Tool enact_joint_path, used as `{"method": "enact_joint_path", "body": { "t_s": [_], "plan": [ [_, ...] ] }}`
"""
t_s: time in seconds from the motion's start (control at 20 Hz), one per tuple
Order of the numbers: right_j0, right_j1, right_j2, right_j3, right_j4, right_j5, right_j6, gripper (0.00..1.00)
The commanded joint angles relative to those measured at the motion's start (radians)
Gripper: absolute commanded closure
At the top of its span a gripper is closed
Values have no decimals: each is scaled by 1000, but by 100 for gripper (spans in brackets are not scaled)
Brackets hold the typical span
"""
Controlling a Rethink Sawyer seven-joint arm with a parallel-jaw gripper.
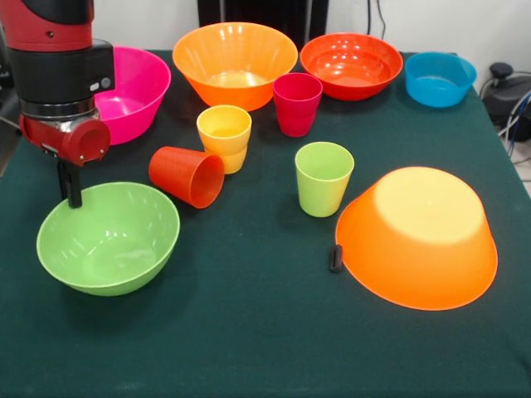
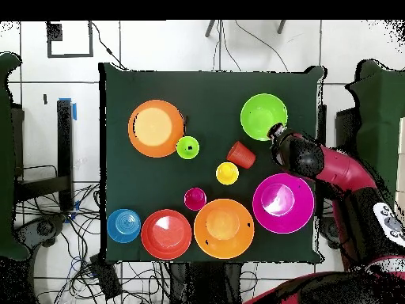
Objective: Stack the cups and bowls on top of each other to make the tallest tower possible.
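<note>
My pincer (image 1: pixel 73 192) hangs over the far rim of the green bowl (image 1: pixel 108 239), probably to grip it for stacking; I cannot tell how open it is.

I see a dark green cloth-covered table (image 1: pixel 249 348) filling most of my front view. A small black object (image 1: pixel 335 258) lies on it; I can't tell what it is. Past the table's right edge sits a dark device (image 1: pixel 508 89) with cables. From overhead I see a white tiled floor (image 2: pixel 158 47) and a tangle of cables (image 2: pixel 87 273) beside the table.
</note>
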Motion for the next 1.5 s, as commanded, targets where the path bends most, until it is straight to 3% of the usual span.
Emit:
{"method": "enact_joint_path", "body": {
  "t_s": [0.05,0.65,1.05,1.5],
  "plan": [
    [16,32,95,-37,-64,134,-206,100],
    [5,20,118,-24,-73,103,-202,100],
    [-2,123,127,-120,-111,116,-263,100],
    [-7,149,138,-144,-136,116,-256,100]
  ]
}}
